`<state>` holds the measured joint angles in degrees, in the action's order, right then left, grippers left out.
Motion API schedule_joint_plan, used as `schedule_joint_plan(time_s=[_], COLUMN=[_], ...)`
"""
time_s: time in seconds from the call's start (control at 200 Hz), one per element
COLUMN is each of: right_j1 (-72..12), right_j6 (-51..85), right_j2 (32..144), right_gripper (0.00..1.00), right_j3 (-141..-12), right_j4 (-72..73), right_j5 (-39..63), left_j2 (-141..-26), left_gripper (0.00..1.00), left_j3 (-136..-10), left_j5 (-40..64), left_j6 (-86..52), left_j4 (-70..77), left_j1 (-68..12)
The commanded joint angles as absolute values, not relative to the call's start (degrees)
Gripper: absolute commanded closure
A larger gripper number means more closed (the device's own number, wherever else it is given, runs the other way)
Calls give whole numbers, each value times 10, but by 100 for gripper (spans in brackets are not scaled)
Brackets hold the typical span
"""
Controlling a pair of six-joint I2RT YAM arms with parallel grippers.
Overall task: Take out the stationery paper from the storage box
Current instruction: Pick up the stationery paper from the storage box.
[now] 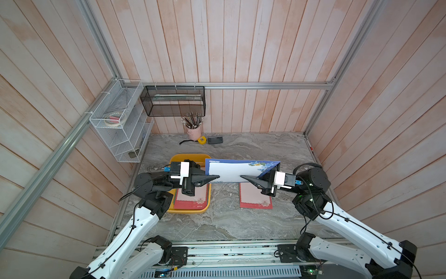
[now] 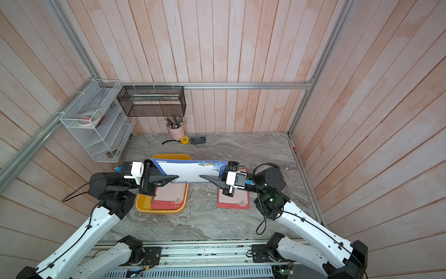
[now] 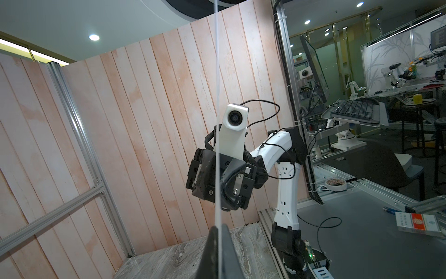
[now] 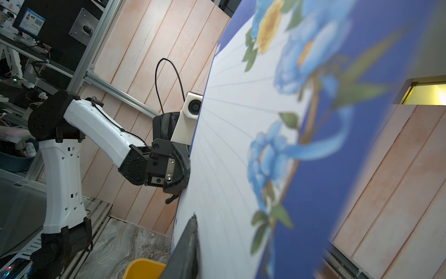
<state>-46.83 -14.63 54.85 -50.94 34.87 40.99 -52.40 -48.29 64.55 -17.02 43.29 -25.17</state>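
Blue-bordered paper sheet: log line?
blue-bordered paper sheet: airborne; left gripper: shut on it; right gripper: at opposite edge; yellow plastic tray: red-bordered sheet inside

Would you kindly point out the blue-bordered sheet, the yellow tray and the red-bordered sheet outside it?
blue-bordered sheet (image 1: 230, 170): in a top view, its white middle.
yellow tray (image 1: 188, 211): in a top view, its near rim.
red-bordered sheet (image 1: 253, 199) outside the tray: in a top view, its pink middle.

The storage box (image 1: 188, 211) is glossy yellow plastic. Above it the stationery paper (image 1: 229, 172) looks thin, smooth and matt. Beneath it, a marble-patterned tabletop (image 1: 229, 222) with a slight sheen; behind it, matt wood planks (image 1: 241, 48) and a black metal mesh basket (image 1: 173, 101).
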Motion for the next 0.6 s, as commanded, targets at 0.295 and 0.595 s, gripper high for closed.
schedule_joint_plan(time_s=[0.295, 0.595], right_j1=[-468, -468], right_j6=[-164, -159], right_j2=[553, 549], right_gripper=[99, 100], right_j3=[-512, -498], right_j4=[350, 370], right_j5=[407, 395], left_j2=[-516, -494], left_gripper=[100, 83], left_j3=[-482, -463], left_j5=[625, 582], left_j6=[-166, -124], left_j4=[434, 433], left_j1=[-254, -254])
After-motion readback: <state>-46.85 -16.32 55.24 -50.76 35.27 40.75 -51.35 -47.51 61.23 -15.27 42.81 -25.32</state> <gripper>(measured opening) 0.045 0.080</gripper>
